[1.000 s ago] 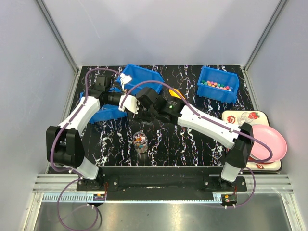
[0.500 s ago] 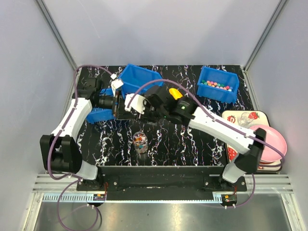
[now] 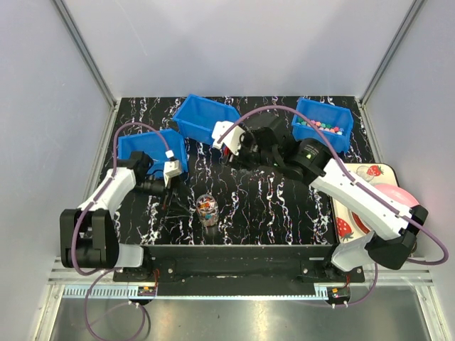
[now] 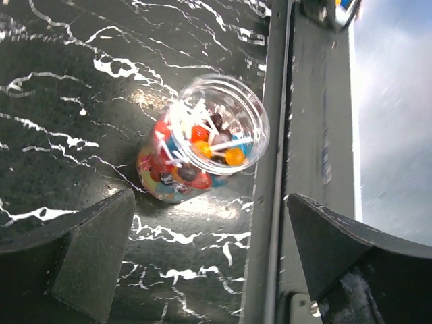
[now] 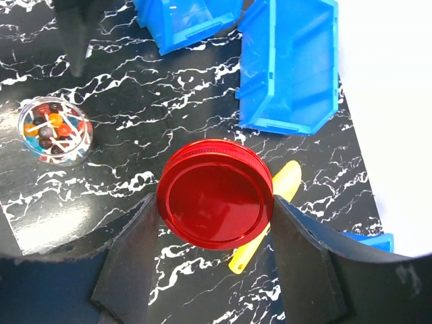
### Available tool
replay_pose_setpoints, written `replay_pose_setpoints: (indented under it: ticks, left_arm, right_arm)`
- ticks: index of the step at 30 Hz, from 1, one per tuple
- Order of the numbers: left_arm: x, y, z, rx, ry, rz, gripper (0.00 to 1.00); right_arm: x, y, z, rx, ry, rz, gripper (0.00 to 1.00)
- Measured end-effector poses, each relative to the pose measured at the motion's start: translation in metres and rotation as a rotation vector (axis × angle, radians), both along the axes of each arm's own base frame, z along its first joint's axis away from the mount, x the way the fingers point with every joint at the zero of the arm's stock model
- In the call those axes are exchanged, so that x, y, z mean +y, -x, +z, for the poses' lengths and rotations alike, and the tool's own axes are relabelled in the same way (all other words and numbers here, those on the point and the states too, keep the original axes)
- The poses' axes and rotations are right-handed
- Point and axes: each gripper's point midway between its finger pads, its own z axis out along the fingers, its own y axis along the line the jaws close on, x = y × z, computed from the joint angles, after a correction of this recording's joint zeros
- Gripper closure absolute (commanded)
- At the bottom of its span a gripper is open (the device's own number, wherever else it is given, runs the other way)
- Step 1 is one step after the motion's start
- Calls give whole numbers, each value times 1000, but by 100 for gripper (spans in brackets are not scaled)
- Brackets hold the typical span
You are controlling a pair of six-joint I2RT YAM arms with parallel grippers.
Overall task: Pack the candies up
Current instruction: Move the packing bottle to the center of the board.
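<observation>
A small clear jar [image 3: 207,209] stands near the table's front edge, filled with candies [image 4: 202,145] and white sticks; it also shows in the right wrist view [image 5: 54,128]. More candies [image 3: 321,126] lie in the blue bin at the back right. My left gripper [image 3: 166,193] is open just left of the jar, and in its wrist view [image 4: 209,223] the jar shows between its fingers, just beyond the tips. My right gripper [image 5: 214,202] is shut on a flat red lid [image 5: 216,196] and holds it above the table behind the jar [image 3: 234,151]. A yellow scoop [image 5: 283,185] lies under the lid.
Two empty blue bins sit at the back left, one set at an angle and one beside my left arm [image 3: 149,149]. A pink plate [image 3: 402,206] rests on a strawberry tray [image 3: 355,174] at the right. The metal front rail [image 4: 297,135] runs close to the jar.
My left gripper has opened and drawn back from the blue bins toward the near left. The right arm has swung right and back with the red lid still in its grip.
</observation>
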Motion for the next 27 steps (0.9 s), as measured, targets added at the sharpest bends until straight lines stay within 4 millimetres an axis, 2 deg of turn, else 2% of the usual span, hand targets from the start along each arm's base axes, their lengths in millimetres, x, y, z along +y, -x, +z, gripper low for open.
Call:
replay_pose_setpoints:
  ticks: [5, 11, 20, 27]
  left_arm:
    - [-4, 13, -6, -134, -14, -75, 1]
    - [-16, 24, -26, -169, -58, -153, 1]
    - [-31, 18, -67, -214, -198, -143, 1]
    - [-36, 2, -81, -219, -280, -85, 3]
  right_arm:
    - [-10, -4, 9, -9, -22, -20, 50]
    - [-16, -3, 17, -11, -50, -25, 50]
    - [-20, 0, 13, 17, -42, -21, 51]
    - [-37, -1, 26, 2, -74, -50, 50]
